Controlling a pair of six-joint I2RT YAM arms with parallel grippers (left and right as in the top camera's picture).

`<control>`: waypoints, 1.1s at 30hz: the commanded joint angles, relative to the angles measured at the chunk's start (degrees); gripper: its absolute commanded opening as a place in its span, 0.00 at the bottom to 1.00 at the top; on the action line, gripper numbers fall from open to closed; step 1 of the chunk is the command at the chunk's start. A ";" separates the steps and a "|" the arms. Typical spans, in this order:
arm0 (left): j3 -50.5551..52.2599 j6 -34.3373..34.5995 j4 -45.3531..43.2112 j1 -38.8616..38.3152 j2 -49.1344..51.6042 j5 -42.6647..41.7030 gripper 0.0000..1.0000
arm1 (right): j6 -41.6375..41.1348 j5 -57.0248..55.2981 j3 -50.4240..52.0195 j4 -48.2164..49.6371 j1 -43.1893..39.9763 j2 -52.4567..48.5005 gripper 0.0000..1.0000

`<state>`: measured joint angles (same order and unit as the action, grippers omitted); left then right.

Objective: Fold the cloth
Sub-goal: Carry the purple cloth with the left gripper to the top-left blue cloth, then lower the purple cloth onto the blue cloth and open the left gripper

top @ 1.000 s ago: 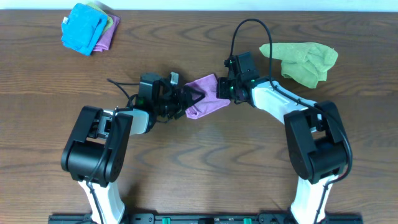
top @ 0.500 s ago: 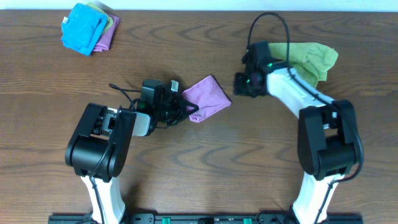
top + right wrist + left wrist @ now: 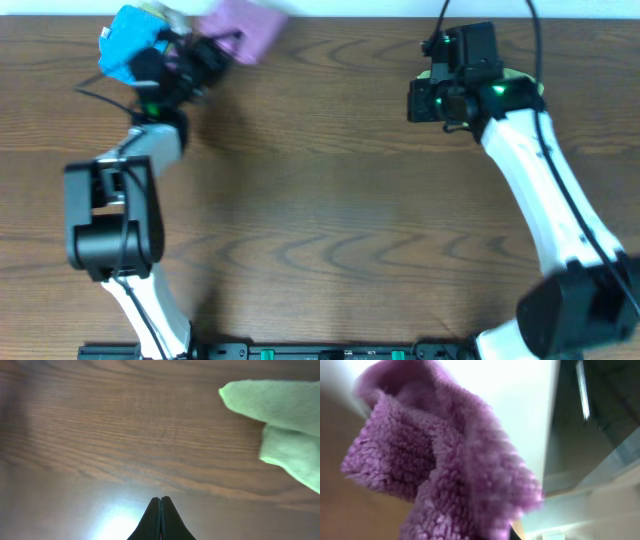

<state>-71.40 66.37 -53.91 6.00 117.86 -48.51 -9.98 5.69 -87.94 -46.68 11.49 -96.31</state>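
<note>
The pinkish-purple cloth [image 3: 240,22] hangs bunched and blurred at the table's back edge, left of centre. My left gripper [image 3: 213,52] is shut on it, reaching far back and left. In the left wrist view the fuzzy cloth [image 3: 445,460] fills most of the picture and hides the fingers. My right gripper [image 3: 160,502] is shut with nothing in it, held above bare wood. In the overhead view the right gripper [image 3: 425,100] is raised at the back right, far from the cloth.
A bright blue cloth [image 3: 125,50] lies on a small pile at the back left corner, just left of my left gripper. A lime-green cloth [image 3: 280,425] lies at the back right, mostly hidden under my right arm in the overhead view.
My left gripper closed on the purple cloth and swung it from the table's middle to the back left. My right arm rose and drew back over the green cloth.
</note>
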 commanded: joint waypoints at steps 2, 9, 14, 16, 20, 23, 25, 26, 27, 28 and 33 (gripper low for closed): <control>-6.40 2.60 0.13 5.77 -0.33 -1.40 0.06 | 1.95 -3.13 -0.98 -2.56 -0.22 4.59 0.01; -8.02 -7.98 11.74 14.05 -0.33 0.63 0.06 | 1.90 -3.13 -0.98 -6.43 -0.15 8.22 0.01; -8.04 -18.73 16.24 15.52 -0.33 4.22 0.06 | 0.94 -3.10 -0.98 -8.04 -0.11 8.52 0.01; -8.07 -21.94 16.26 15.50 -0.28 6.38 0.06 | 0.52 -3.10 -0.98 -8.46 0.09 8.52 0.01; -8.07 -29.24 16.24 15.26 -0.15 14.82 0.06 | 0.15 -3.13 -0.98 -9.42 1.22 8.52 0.01; -8.31 -35.26 16.35 15.26 0.31 21.68 0.06 | 0.09 -3.13 -0.98 -9.97 1.97 8.52 0.01; -8.63 -38.64 16.15 15.26 1.31 23.69 0.06 | -0.68 -3.13 -0.98 -10.01 2.27 8.52 0.01; -9.03 -39.60 16.15 15.26 1.95 23.58 0.06 | -0.85 -3.13 -0.98 -10.03 2.38 8.52 0.01; -9.62 -39.56 16.15 15.28 2.97 23.50 0.06 | -1.29 -3.13 -0.98 -10.03 2.49 8.52 0.01; -10.29 -39.54 16.15 15.32 4.09 23.15 0.06 | -1.86 -3.13 -0.98 -10.05 2.51 8.52 0.01; -15.34 -36.24 15.32 15.32 10.45 18.43 0.06 | -2.89 -3.15 -0.98 -10.67 2.82 8.52 0.02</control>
<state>-83.77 30.20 -37.91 21.21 125.34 -28.05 -11.31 2.92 -88.12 -56.99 13.54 -88.97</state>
